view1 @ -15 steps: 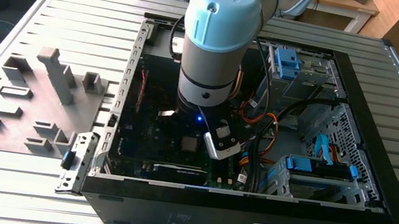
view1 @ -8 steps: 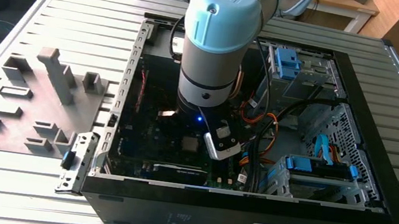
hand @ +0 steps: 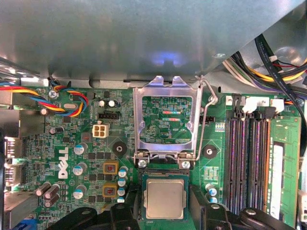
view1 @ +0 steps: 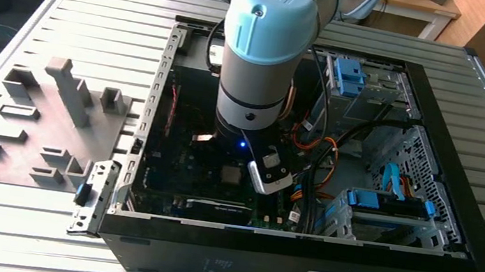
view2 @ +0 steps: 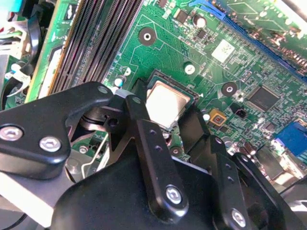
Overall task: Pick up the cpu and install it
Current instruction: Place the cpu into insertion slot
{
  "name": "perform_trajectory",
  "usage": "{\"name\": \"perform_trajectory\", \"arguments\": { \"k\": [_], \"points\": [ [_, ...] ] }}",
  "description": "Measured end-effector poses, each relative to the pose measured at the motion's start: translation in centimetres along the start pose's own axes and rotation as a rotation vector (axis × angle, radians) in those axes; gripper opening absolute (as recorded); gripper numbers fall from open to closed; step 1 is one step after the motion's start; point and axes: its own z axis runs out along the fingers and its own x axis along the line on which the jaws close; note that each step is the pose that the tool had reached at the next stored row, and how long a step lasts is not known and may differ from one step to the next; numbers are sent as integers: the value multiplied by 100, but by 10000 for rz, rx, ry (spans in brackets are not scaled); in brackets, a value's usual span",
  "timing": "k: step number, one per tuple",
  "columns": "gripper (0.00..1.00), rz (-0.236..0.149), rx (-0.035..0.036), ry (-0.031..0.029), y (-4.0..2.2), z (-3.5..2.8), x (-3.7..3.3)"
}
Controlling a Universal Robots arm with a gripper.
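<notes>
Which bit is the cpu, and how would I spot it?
Look inside the black computer case at the green motherboard. Beside the flipped-open metal frame sits the cpu, a small flat square. Its plain silvery top stands out from the dark chips.

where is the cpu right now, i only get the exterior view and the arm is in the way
Observer: In the first wrist view the cpu lies flat inside its socket on the green board.
Operator: is the socket cover down over it
Observer: No, the metal cover is flipped open, away from the cpu.
Operator: what about the lever
Observer: The wire lever is unlatched and runs along the open cover's edge.
</notes>
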Motion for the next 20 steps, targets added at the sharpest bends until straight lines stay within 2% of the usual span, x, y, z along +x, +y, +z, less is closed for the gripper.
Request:
{"name": "perform_trajectory", "arguments": {
  "k": [4,5,20],
  "points": [
    [53,1,4,2,0,-1,0],
    [50,1,2,1,0,0,0],
    [50,0,-3,-2,0,-21,-2]
  ]
}}
